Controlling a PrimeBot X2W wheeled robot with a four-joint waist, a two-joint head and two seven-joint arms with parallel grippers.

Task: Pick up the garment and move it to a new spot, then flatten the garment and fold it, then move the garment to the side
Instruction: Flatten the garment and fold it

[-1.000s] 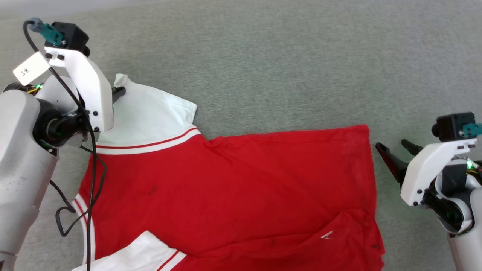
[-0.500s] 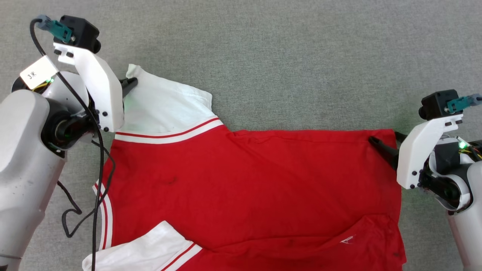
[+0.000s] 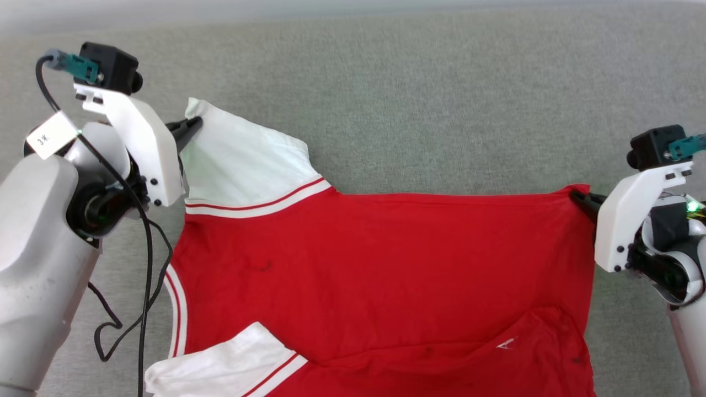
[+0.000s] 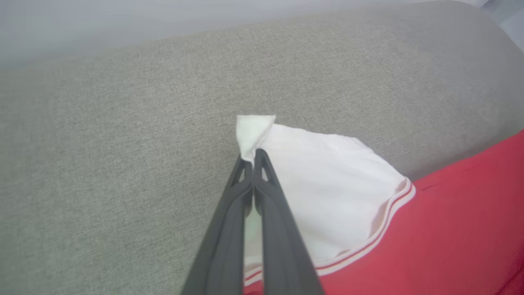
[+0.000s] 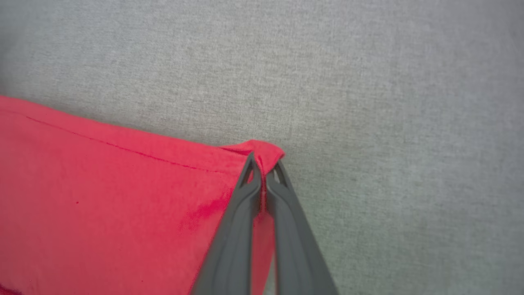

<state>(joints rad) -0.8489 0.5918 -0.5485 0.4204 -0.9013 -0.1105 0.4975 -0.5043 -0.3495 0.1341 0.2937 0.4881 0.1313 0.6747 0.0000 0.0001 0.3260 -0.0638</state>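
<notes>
So at this point we had the garment (image 3: 375, 264) lying mostly spread out on the grey fabric surface (image 3: 441, 99). Our left gripper (image 3: 190, 128) was pinched shut on the tip of the white sleeve (image 3: 242, 160). The right gripper (image 3: 579, 197) was clamped on the far hem corner (image 5: 262, 149), and the far edge was pulled fairly straight between the two.

What worried us was that both holds were tiny. Only a nub of cloth poked past each pair of fingertips, so we figured a hard tug or an uneven lift could pop a corner loose. The near side was rumpled too, with a fold (image 3: 529, 325) by the hem and the other sleeve (image 3: 220, 364) bunched up, and dragging would probably carry those creases along. The black cable (image 3: 146, 264) drooping off the left arm also hung right beside the striped trim (image 3: 176, 309), which looked like snag material to us.

Room-wise we were fine, with bare grey beyond the far edge and off to both sides. The surface did end at a paler band (image 3: 331, 11) up top, so we couldn't go forever that way.
</notes>
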